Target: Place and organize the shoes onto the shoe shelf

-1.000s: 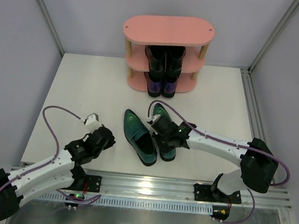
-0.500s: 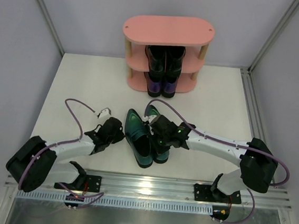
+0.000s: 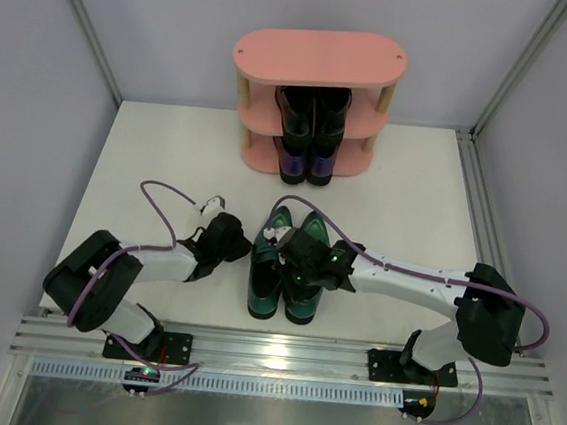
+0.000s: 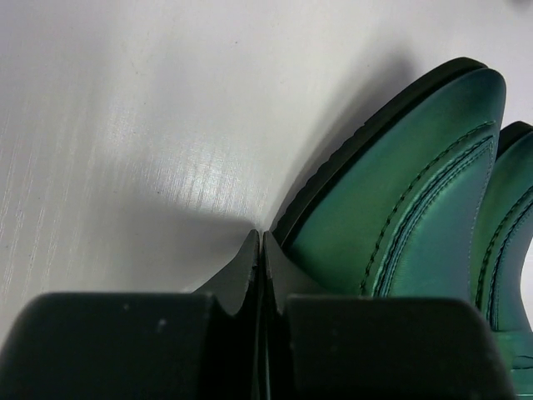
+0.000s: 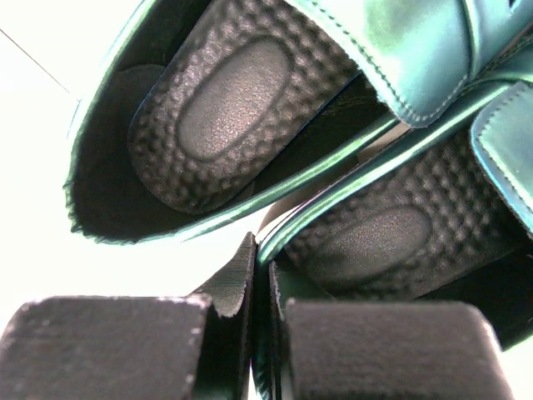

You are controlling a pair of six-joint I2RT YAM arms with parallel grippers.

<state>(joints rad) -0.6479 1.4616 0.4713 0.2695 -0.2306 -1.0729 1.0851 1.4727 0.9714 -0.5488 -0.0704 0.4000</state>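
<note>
Two teal-green shoes lie side by side near the table's front. My left gripper [image 3: 244, 245] [image 4: 261, 242] is shut and empty, its tips touching the outer side of the left teal shoe [image 3: 264, 283] [image 4: 408, 192]. My right gripper [image 3: 290, 263] [image 5: 261, 250] is shut on the inner side wall of the right teal shoe [image 3: 311, 227] [image 5: 391, 242], one finger inside it. The left shoe's dark insole [image 5: 216, 100] shows beside it. The pink shoe shelf [image 3: 318, 58] stands at the back, with black shoes [image 3: 313, 115] on its middle tier and purple shoes [image 3: 305, 162] on the bottom tier.
The shelf's top board carries nothing. Metal frame posts [image 3: 81, 22] stand at the back corners, and a rail [image 3: 280, 353] runs along the front edge. White table surface [image 3: 168, 161] surrounds the shoes.
My left arm swung right and pushed the left teal shoe from a slant to parallel beside the right one. My right gripper shifted slightly left with its shoe.
</note>
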